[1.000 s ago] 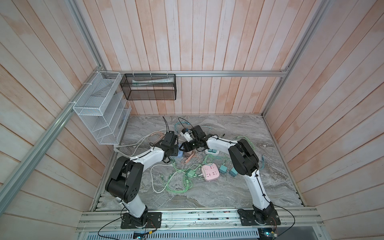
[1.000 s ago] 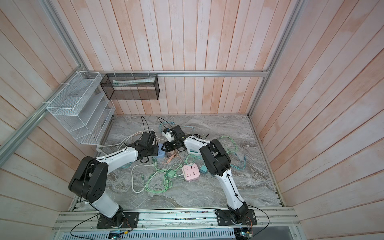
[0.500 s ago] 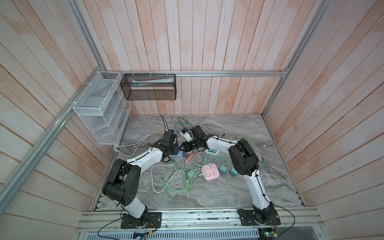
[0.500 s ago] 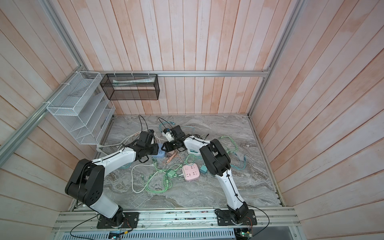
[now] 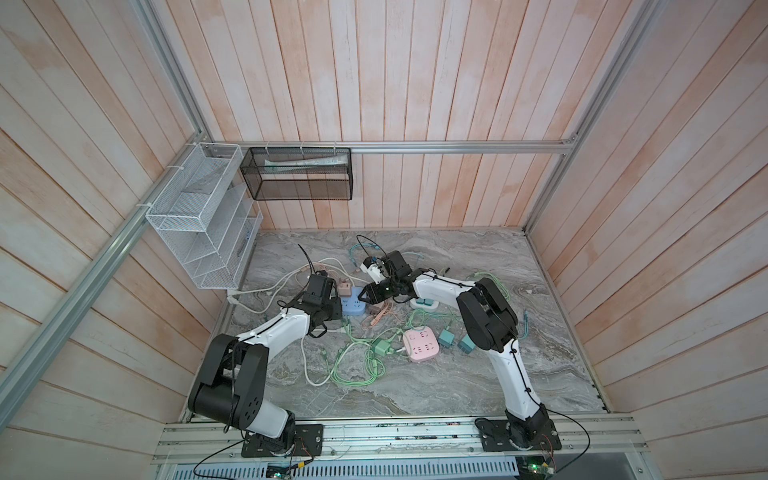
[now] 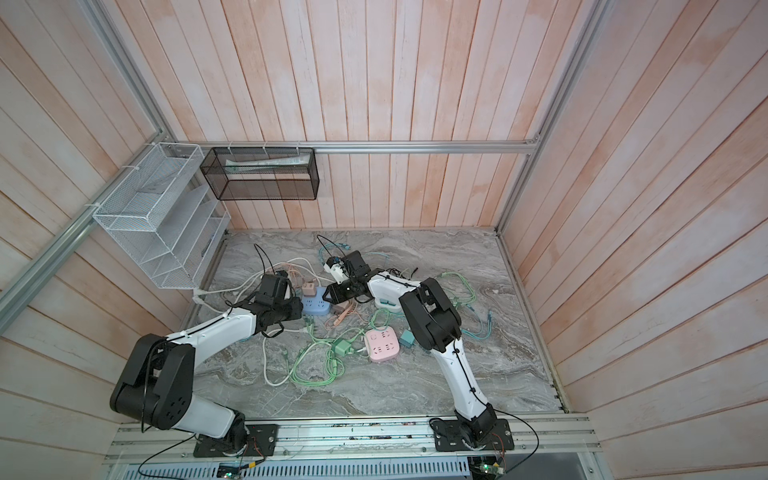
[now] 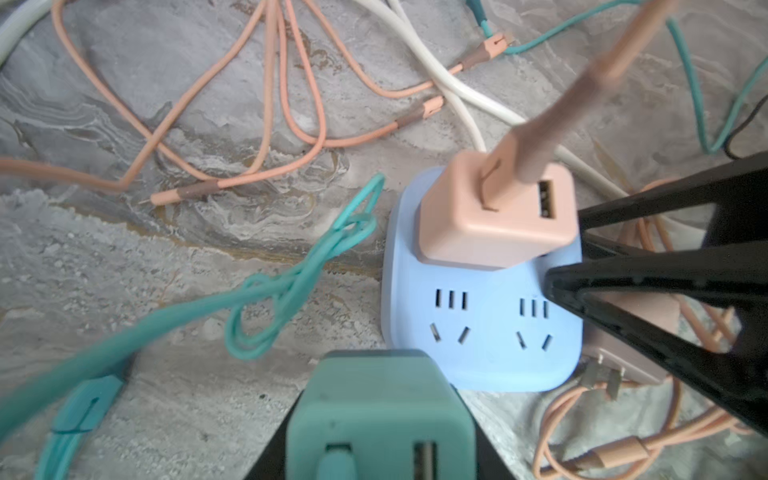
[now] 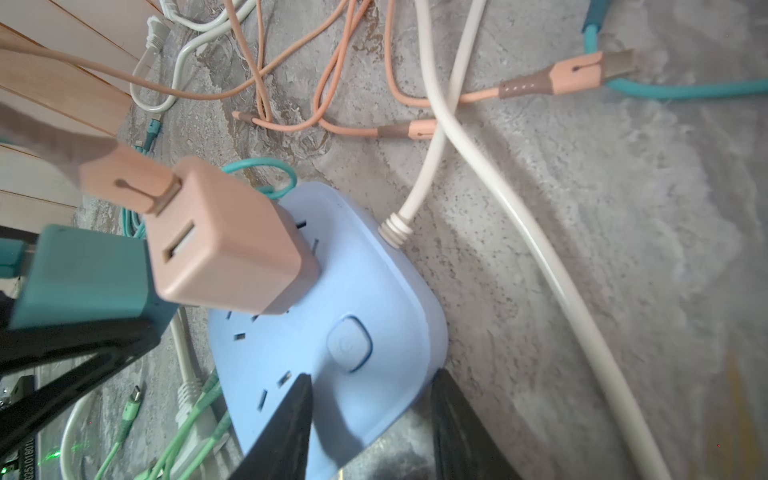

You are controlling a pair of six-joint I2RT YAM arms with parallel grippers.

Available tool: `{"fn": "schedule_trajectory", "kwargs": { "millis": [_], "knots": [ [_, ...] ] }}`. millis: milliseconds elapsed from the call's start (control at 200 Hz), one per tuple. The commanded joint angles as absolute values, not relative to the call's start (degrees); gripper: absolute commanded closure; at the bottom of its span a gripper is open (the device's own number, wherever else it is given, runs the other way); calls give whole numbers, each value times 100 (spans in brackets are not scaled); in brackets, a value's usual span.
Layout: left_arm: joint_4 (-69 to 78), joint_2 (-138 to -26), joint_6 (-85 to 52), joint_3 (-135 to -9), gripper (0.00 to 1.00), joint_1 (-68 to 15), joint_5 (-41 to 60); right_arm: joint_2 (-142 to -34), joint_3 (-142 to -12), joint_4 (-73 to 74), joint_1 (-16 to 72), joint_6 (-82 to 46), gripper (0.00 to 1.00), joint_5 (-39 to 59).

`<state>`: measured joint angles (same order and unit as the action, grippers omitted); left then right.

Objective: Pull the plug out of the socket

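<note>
A light blue socket (image 7: 482, 332) lies on the marble table (image 5: 415, 386) among cables, seen in both top views (image 5: 353, 306) (image 6: 316, 305). A pink plug (image 7: 494, 216) stands in its far corner with a pink cable attached. My left gripper (image 5: 334, 311) is shut on a teal plug (image 7: 380, 415), held clear of the socket's near edge, and that plug's teal cable (image 7: 291, 282) trails off. The socket's holes on that side are empty. My right gripper (image 8: 374, 374) straddles the socket's corner by the power button, one finger on its face, one at its side.
Pink, teal, green and white cables tangle around the socket. Nearer the front lie a pink socket cube (image 5: 420, 344), a green charger (image 5: 381, 347) and two teal plugs (image 5: 446, 337). A white strip (image 5: 424, 304) sits under the right arm. Wire baskets (image 5: 199, 224) hang on the left wall.
My left arm has drawn back slightly to the left, away from the blue socket, with the teal plug in its jaws. The right gripper has stayed on the socket.
</note>
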<state>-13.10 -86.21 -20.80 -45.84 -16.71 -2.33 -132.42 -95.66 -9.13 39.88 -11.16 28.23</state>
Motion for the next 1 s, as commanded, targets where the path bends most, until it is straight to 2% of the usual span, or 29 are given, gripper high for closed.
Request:
{"fn": "schedule_trajectory", "kwargs": {
  "millis": [0, 295, 470, 590, 760, 995],
  "knots": [
    [-1102, -8508, -2551, -4457, 79, -1474, -11, -13913, -9039, -2326, 3990, -1002, 57, 2074],
    [-1399, -8581, -2539, -4573, 79, -1127, 138, -13871, -9010, -2351, 3979, -984, 57, 1994],
    [-1759, -8975, -2314, -4872, 76, -1036, 309, -13878, -9075, -2382, 3977, -976, 57, 1955],
    [-1892, -9097, -2275, -4941, 69, -1029, 254, -13869, -9077, -2388, 3973, -967, 57, 1943],
    [-1889, -9105, -2306, -4983, 54, -1026, 268, -13869, -9082, -2395, 3973, -958, 57, 1925],
    [-1922, -9169, -2300, -4958, 48, -1028, 294, -13869, -9076, -2377, 3973, -976, 57, 1925]
  ]
}}
